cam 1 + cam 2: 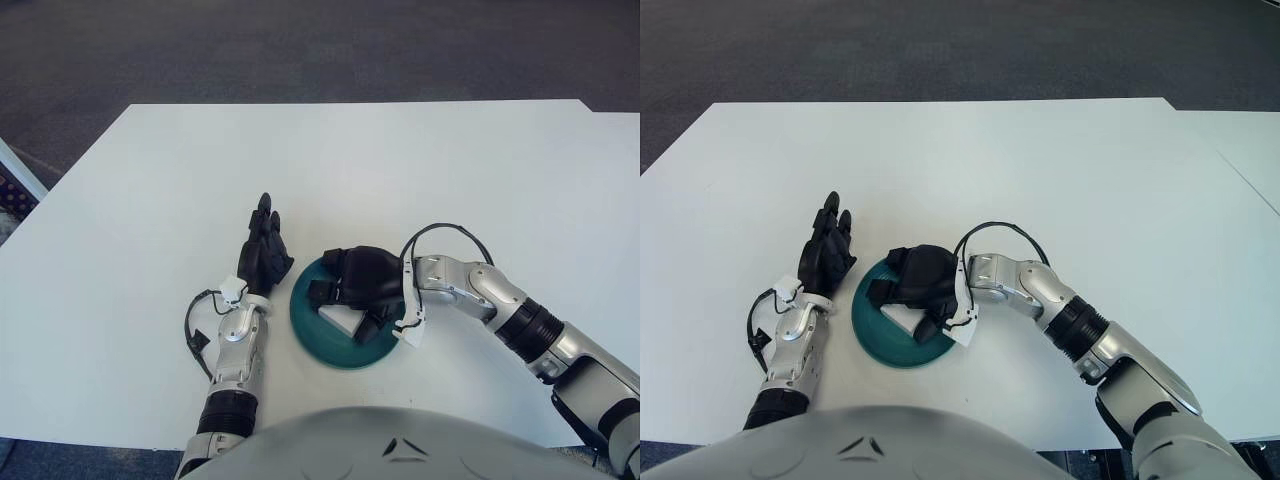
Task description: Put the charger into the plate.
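The plate [320,335] sits near the desk's [400,170] front edge, close to the robot's body, with wide bare desk behind it and to both sides. The right hand [355,285] reaches in from the right and hovers over the plate, fingers curled around the white charger [342,319]. The charger shows only as a pale block under the fingers, low over the plate's middle; whether it touches the plate I cannot tell, and its long axis and heading are hidden by the hand. The left hand [265,250] shows just left of the plate, fingers straight and relaxed, holding nothing, pointing away from the robot.
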`<state>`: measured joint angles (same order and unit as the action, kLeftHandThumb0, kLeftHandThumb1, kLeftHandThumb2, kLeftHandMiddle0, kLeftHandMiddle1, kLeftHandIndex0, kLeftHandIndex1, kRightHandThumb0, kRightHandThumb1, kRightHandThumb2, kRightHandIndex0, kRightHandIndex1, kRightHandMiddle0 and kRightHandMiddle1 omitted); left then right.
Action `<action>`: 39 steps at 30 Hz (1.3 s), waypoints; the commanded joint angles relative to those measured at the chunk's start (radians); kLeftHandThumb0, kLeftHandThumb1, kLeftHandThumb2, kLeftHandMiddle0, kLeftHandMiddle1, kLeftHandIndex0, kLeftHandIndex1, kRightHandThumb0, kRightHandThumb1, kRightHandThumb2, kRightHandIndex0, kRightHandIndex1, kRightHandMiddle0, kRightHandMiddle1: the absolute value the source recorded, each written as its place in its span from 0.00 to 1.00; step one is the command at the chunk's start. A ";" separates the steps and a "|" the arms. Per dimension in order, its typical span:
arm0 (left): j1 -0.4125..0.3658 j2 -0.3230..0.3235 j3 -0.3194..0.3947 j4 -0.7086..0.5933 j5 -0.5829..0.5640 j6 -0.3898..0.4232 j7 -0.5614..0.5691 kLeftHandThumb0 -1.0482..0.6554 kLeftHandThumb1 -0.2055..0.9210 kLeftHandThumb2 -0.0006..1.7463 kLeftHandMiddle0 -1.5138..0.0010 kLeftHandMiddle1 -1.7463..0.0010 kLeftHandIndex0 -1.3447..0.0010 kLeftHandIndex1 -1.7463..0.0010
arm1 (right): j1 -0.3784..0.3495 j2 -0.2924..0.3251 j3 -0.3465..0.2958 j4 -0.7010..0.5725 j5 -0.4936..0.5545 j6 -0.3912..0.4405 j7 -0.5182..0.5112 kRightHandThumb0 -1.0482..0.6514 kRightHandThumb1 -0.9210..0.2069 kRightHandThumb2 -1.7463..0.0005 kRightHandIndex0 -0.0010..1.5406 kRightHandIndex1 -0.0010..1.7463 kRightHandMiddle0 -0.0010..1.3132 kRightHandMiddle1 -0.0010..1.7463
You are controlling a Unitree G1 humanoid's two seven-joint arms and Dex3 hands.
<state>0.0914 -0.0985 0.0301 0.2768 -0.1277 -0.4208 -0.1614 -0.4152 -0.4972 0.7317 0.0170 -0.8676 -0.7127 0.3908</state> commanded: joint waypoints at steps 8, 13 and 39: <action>0.047 0.016 0.002 0.015 0.019 0.071 0.027 0.00 1.00 0.55 1.00 1.00 1.00 1.00 | 0.057 -0.020 0.007 -0.001 0.036 0.018 0.085 0.00 0.00 0.37 0.00 0.00 0.00 0.01; 0.050 0.013 0.002 0.003 0.021 0.084 0.037 0.00 1.00 0.55 1.00 1.00 1.00 1.00 | 0.072 -0.020 -0.007 -0.002 0.035 0.014 0.067 0.00 0.00 0.39 0.00 0.00 0.00 0.00; 0.079 0.039 -0.020 -0.071 -0.013 0.160 0.004 0.00 1.00 0.55 1.00 1.00 1.00 1.00 | 0.090 -0.022 -0.026 0.025 -0.019 -0.028 -0.033 0.00 0.00 0.44 0.00 0.00 0.00 0.00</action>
<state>0.1306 -0.0606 0.0074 0.1799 -0.1365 -0.3164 -0.1676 -0.3408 -0.4996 0.6997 0.0148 -0.8518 -0.7248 0.3684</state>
